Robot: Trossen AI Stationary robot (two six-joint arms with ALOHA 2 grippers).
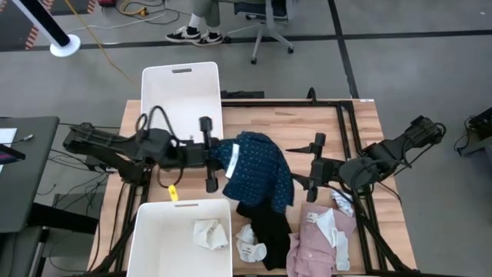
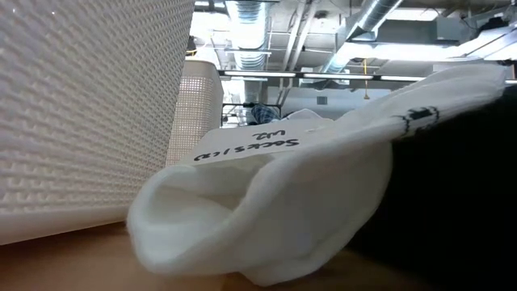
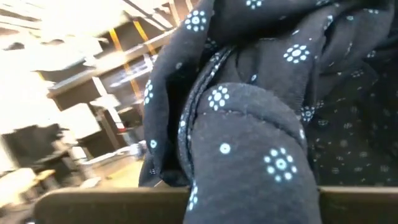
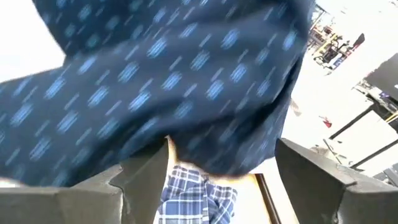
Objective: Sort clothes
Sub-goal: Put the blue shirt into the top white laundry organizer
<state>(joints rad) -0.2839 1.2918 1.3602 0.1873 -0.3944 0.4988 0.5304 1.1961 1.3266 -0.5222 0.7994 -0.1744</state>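
The navy dotted shirt (image 1: pixel 257 173) hangs bunched over the table's middle, and my left gripper (image 1: pixel 215 158) is shut on its left end. My right gripper (image 1: pixel 314 168) stands open at the shirt's right side; in its wrist view the fingers (image 4: pixel 140 177) stand wide apart under the cloth (image 4: pixel 174 87). The shirt's lower part hangs above the black top (image 1: pixel 269 227). The pink shirt (image 1: pixel 323 242) and white socks (image 1: pixel 250 246) lie near the front edge. A bit of the blue plaid shirt (image 4: pixel 199 196) shows beneath the navy cloth. My left gripper holds the navy shirt by bunched folds (image 3: pixel 249 143) at its left end, close to the white collar label (image 1: pixel 233 158). It comes in about level from the table's left. The cloth covers the fingers. The shirt hangs below, its lower part clear of the black top. My right gripper's open fingers lie close under the navy cloth; I cannot tell whether they touch it.
A white bin (image 1: pixel 182 96) stands at the far left. A second white bin (image 1: pixel 154 246) at the near left holds a white sock (image 1: pixel 209 233). In the low view a sock (image 2: pixel 283 210) and a bin wall (image 2: pixel 81 113) fill the foreground.
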